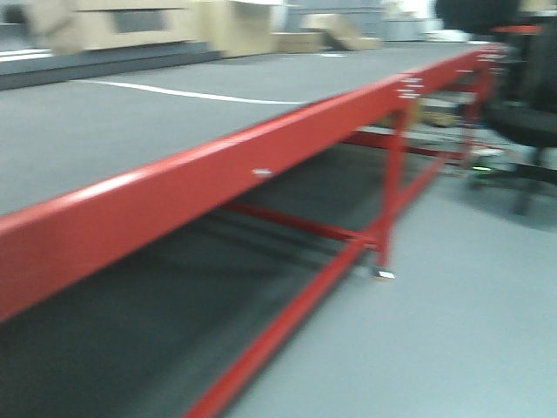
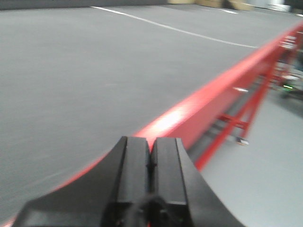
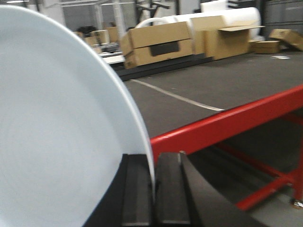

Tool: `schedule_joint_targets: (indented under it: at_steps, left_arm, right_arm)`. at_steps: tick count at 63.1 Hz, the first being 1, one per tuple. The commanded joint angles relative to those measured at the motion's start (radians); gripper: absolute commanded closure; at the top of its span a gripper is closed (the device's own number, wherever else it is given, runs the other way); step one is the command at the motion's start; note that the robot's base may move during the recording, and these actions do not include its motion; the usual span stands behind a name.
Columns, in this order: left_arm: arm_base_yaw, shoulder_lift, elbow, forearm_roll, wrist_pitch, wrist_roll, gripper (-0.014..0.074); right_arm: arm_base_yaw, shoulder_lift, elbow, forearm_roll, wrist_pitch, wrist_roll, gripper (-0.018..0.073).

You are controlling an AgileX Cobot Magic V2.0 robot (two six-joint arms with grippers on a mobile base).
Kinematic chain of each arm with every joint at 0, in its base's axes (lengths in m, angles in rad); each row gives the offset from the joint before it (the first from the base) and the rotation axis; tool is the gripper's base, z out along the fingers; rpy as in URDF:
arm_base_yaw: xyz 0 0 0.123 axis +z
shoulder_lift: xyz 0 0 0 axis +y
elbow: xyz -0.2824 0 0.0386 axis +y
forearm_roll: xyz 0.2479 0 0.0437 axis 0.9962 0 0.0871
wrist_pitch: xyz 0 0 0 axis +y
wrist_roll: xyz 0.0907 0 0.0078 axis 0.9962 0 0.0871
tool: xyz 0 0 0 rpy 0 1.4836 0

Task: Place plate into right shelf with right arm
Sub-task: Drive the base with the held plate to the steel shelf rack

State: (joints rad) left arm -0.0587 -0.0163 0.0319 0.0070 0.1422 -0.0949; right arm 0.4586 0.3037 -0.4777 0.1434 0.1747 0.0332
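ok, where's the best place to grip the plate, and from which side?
The rim, approached edge-on. The plate is thin and shallow, so only its rim fits a narrow pinch. The right gripper clamps it there now, straddling the rim with the plate standing upright.

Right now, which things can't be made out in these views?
- Right shelf: in no view.
- Plate: right wrist view's left and bottom edges cut it off.
- Right gripper: only fingers show, shut on the plate's rim.
- Front view: blurred, far boxes indistinct.

Leaving open air above the grey tabletop (image 1: pixel 157 104); barring its edge with a red rail (image 1: pixel 218 178); crowding the far side with cardboard boxes (image 3: pixel 156 42); filling the right wrist view's left with the plate (image 3: pixel 61 132).
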Motion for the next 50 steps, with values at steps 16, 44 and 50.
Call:
schedule_joint_targets:
  at_steps: [16,44,50]
  left_arm:
    - [-0.002,-0.006,0.009,0.0,-0.089,-0.006,0.0643]
    - [-0.002,-0.006,0.009,0.0,-0.089,-0.006,0.0643]
    - [-0.002,-0.006,0.009,0.0,-0.089,-0.006,0.0643]
  right_arm:
    - [-0.001,0.006,-0.03,-0.003,-0.108,-0.007,0.0504]
    - [-0.001,0.006,-0.03,-0.003,-0.108,-0.007,0.0504]
    - [-0.001,0.006,-0.03,-0.003,-0.108,-0.007,0.0504]
